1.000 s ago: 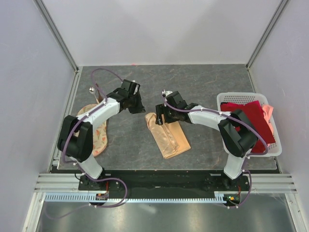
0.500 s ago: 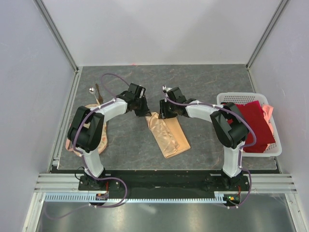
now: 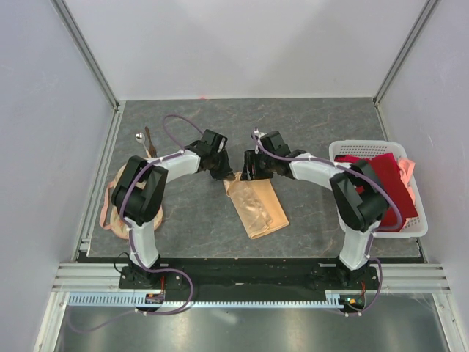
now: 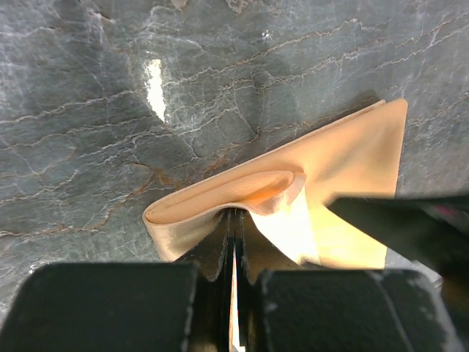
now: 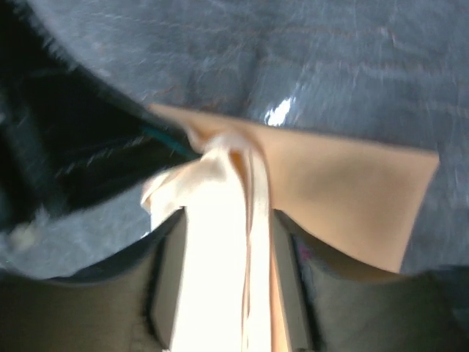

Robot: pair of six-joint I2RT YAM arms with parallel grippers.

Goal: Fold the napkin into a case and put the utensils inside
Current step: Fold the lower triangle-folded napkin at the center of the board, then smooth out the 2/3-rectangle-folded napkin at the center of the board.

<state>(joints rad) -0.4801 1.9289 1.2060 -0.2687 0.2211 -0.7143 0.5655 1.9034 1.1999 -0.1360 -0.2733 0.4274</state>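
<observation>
The folded napkin (image 3: pixel 256 209) is laid on the table (image 3: pixel 315 128). Its far edge is pinched tight by the left gripper (image 4: pixel 234 220), probably to open a pouch mouth. The right gripper (image 5: pixel 227 220) jaws are open above the napkin.

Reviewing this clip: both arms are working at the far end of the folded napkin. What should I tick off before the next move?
1. Hold of the left gripper on the napkin: ok, it is shut on the folded edge.
2. Hold of the right gripper on the napkin: no. Its fingers are open above the cloth.
3. Opening made for the utensils: cannot tell. One layer bulges up beside the left gripper.
4. The spoon and the stick are free to pick up: ok, both lie uncovered on the table at the far left, apart from the napkin.
5. Grippers clear of each other: cannot tell, they sit very close.
</observation>
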